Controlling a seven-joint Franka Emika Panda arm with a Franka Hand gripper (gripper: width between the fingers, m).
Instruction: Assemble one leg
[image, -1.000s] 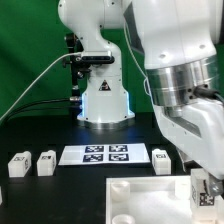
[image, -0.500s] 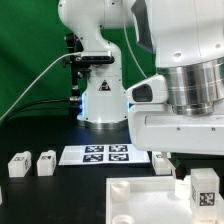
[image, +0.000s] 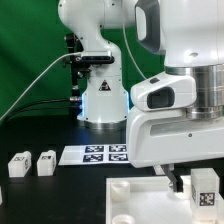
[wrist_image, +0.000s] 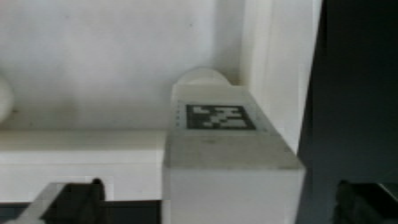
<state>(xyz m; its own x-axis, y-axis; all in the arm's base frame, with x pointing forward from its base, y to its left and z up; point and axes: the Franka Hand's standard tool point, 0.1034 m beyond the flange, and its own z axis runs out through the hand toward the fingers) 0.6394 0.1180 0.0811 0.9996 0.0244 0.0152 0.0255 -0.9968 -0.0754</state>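
A leg (image: 205, 188), a small white block with a black-and-white tag, stands at the near right corner of the large white tray-like piece (image: 135, 198). My gripper (image: 200, 178) is straight above it. In the wrist view the leg (wrist_image: 222, 140) runs between my two dark fingertips, with a gap on each side, so my gripper (wrist_image: 217, 200) is open around it and not touching. Its tag faces the camera. The tray-like piece (wrist_image: 89, 90) fills the background there. Two more legs (image: 18, 163) (image: 46, 161) stand on the table at the exterior view's left.
The marker board (image: 95, 153) lies flat in the middle of the black table, in front of the arm's white base (image: 100, 100). A cable runs from the base to the exterior view's left. My own arm hides the right part of the table.
My wrist has turned over the leg and its housing now reaches further to the exterior view's left, hiding the block by the marker board. The leg has stayed in place.
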